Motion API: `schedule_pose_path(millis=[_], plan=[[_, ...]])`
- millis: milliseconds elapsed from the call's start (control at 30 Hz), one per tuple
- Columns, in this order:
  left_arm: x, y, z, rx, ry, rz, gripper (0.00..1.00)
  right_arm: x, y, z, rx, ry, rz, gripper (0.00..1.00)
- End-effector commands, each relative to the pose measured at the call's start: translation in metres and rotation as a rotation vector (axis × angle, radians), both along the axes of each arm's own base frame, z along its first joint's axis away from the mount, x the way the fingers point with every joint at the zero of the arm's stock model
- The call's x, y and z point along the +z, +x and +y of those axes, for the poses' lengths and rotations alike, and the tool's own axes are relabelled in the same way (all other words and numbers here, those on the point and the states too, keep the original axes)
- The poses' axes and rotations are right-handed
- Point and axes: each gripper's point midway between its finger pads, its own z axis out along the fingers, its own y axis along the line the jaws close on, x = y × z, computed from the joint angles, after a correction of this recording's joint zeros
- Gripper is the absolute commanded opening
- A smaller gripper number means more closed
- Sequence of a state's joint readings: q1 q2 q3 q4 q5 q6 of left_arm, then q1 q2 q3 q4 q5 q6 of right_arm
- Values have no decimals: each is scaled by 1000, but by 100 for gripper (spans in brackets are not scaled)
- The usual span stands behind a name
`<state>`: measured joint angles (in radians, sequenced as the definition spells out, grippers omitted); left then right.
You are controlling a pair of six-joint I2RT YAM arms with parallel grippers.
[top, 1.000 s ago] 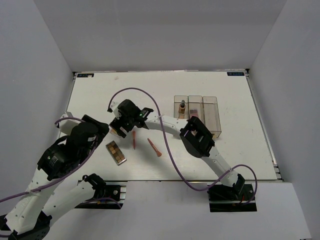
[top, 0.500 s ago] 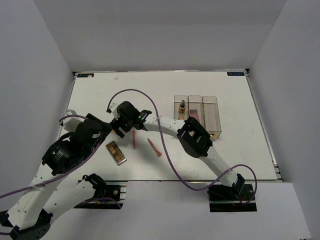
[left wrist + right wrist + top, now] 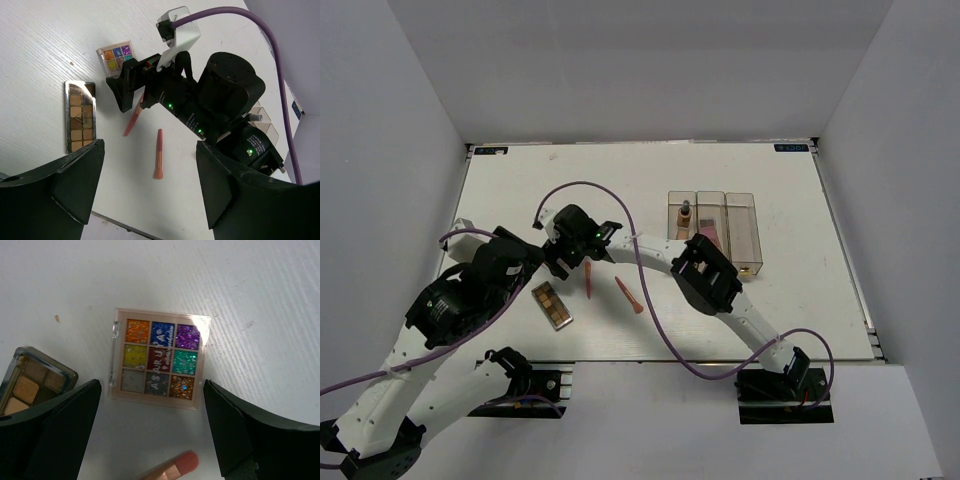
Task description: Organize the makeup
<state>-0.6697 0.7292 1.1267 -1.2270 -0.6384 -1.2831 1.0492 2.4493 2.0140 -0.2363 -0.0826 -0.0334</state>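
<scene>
Square nine-pan glitter palette (image 3: 159,358) in a pale pink plastic case, lid lettering only partly legible, roughly "ASARU". It lies flat on the white table (image 3: 250,290) beneath the right gripper (image 3: 152,384), whose jaws are spread wide and empty. Brown rectangular palette (image 3: 80,116) with a shiny rim and two slim salmon sticks (image 3: 158,153) lie nearby; left gripper (image 3: 150,150) is likewise wide, holding nothing.

Glittery plastic square palette (image 3: 159,359); shiny-rimmed brown palette (image 3: 80,116); matt, finely ribbed table (image 3: 270,300).
</scene>
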Motion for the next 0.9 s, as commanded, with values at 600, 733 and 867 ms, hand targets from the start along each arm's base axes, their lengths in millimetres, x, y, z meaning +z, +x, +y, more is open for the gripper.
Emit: schedule_pose_path(millis=[600,733,867], plan=[[1,-7,0,-11,-22,5,84,-40,-8,-2,-13,-116,-84,87],[-2,-10,0,-16,-29,16,84,-43,-8,-6,-15,-124,-75,66],[-4,-15,3,-16,-42,12,84,-32,-8,-9,-7,-110,-70,44]])
